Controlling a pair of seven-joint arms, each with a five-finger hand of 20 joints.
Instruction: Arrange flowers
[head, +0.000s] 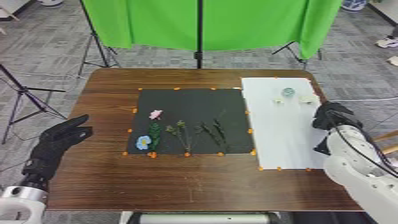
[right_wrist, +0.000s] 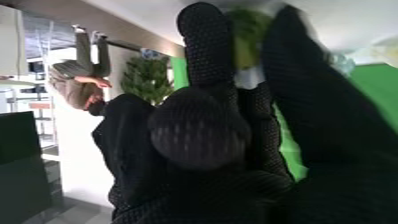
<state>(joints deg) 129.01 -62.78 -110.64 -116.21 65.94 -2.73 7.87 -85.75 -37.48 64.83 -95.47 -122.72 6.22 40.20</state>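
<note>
- Brown table (head: 191, 185) first: black mat (head: 178, 98) left of centre, white sheet (head: 280, 145) to its right, green backdrop (head: 147, 25) behind the far side.
- All the stems are lying flat on the mat. Pink flower (head: 156, 114) at the left, blue flower (head: 143, 142) nearer in, green leafy stem (head: 155, 133) beside it. Budded sprigs (head: 182, 135) sit around the near middle, then dark stems (head: 214, 134) to their right.
- Far end of the sheet has a teal jar (head: 288, 92) and two small pale things, one left (head: 278, 101) and one right (head: 307, 99). Can't tell what those two are.
- Right hand (head: 333, 117) is out at the table's right edge, near the pale pair. Looks mostly closed to me, long fingers only a little apart. Wrist cam has a blurry yellow-green thing (right_wrist: 249, 42) in the gap — no clue whether it's touched, but I can't see a real grip.
- Left hand (head: 64, 137) is at the left edge, fingers fairly straight, thumb close to them. Probably just waiting.
- So I'd call it the opening step, nothing arranged.
- Next move, my guess: right hand comes in over the sheet, lines up, closes gently on one piece — and doesn't clip the jar.
</note>
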